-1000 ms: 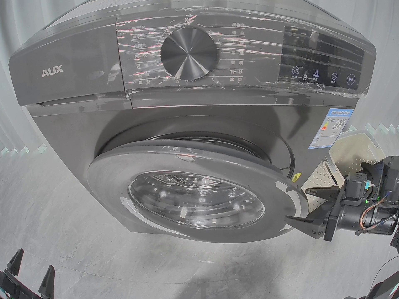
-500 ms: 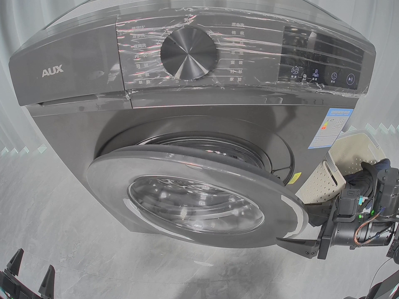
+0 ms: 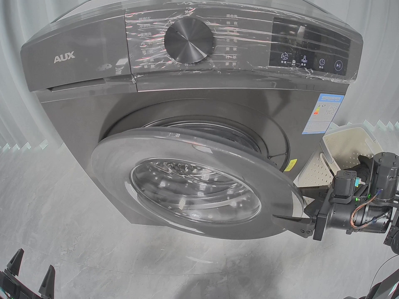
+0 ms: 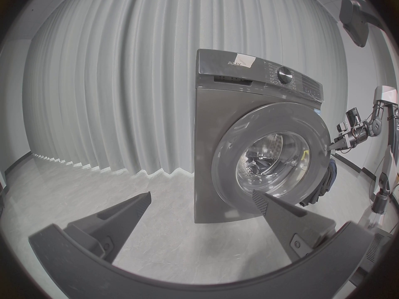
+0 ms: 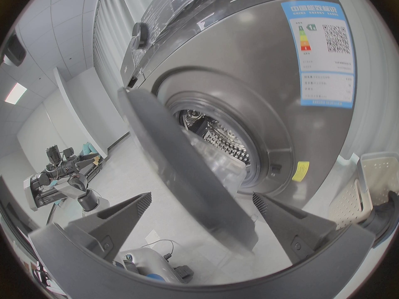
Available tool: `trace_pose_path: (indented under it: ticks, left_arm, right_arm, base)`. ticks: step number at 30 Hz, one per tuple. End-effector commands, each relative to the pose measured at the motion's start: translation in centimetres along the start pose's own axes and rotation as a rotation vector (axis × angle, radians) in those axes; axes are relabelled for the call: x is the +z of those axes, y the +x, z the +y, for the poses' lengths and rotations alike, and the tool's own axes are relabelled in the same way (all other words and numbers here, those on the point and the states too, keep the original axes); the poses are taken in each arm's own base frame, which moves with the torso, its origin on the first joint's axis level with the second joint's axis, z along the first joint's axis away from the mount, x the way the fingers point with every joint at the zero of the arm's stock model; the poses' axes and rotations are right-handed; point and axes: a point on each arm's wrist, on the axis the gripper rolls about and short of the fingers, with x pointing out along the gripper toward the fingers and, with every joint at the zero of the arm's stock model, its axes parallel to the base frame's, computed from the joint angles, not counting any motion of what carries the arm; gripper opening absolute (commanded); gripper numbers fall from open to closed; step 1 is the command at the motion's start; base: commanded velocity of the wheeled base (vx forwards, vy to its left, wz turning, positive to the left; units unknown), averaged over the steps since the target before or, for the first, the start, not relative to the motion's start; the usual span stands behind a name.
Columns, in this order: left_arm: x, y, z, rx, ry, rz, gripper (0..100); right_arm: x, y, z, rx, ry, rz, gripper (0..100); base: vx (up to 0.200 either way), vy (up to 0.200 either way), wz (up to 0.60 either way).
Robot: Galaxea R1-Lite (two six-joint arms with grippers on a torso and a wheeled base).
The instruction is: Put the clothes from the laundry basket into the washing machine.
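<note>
Clothes, dark and bunched [image 4: 323, 185], sit at the cream perforated plastic laundry basket [image 3: 353, 140] beside the machine, with none loaded yet. Nearest, the left gripper [image 3: 34, 261] hangs low, spread wide and empty. The right gripper [image 3: 289, 205], wide open, straddles the rim of the round grey glass-windowed door [image 3: 195, 187] without clamping it. Door-opening looks to be the step in hand. Only part ajar, the door blocks the steel drum [image 5: 216, 140] of the grey front-loading washing machine [image 3: 83, 117], so swinging it wider comes next.

My right pincer [image 3: 289, 204] is dark grey: wedge fingers [image 5: 291, 225] with ribbed tips, a screw [image 5: 296, 244] each, a curly orange cable [image 3: 360, 213] behind. My left pincer [image 3: 34, 259] matches.
</note>
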Motion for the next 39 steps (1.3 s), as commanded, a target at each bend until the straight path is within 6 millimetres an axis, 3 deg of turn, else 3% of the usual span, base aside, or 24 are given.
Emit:
trace_pose_path:
  ticks: [1, 10, 16, 25, 34, 39]
  left_arm:
    - [-0.4, 0.0, 0.0, 0.000, -0.001, -0.002, 100]
    - [-0.4, 0.0, 0.0, -0.003, 0.010, -0.004, 100]
    - [-0.4, 0.0, 0.0, -0.003, 0.009, -0.004, 100]
    - [-0.4, 0.0, 0.0, -0.003, 0.004, -0.004, 100]
    - [-0.4, 0.0, 0.0, -0.003, 0.006, -0.004, 100]
    - [-0.4, 0.0, 0.0, -0.003, 0.006, -0.002, 100]
  right_arm:
    - [-0.8, 0.3, 0.4, 0.022, 0.006, 0.035, 100]
    - [-1.6, -1.4, 1.0, 0.029, 0.000, 0.028, 100]
    - [-0.1, -0.7, 0.4, -0.004, -0.007, -0.008, 100]
    - [0.1, 1.8, -0.7, -0.055, 0.007, 0.023, 100]
    - [-1.3, 0.6, 0.9, 0.016, 0.004, 0.057, 100]
    - [-1.0, 0.4, 0.8, 0.016, -0.001, 0.040, 100]
  base:
    - [0.000, 0.000, 0.00]
    - [0.000, 0.000, 0.00]
    - [-0.133, 0.000, 0.00]
    - [-0.044, 0.000, 0.00]
    - [0.000, 0.000, 0.00]
    - [0.000, 0.000, 0.00]
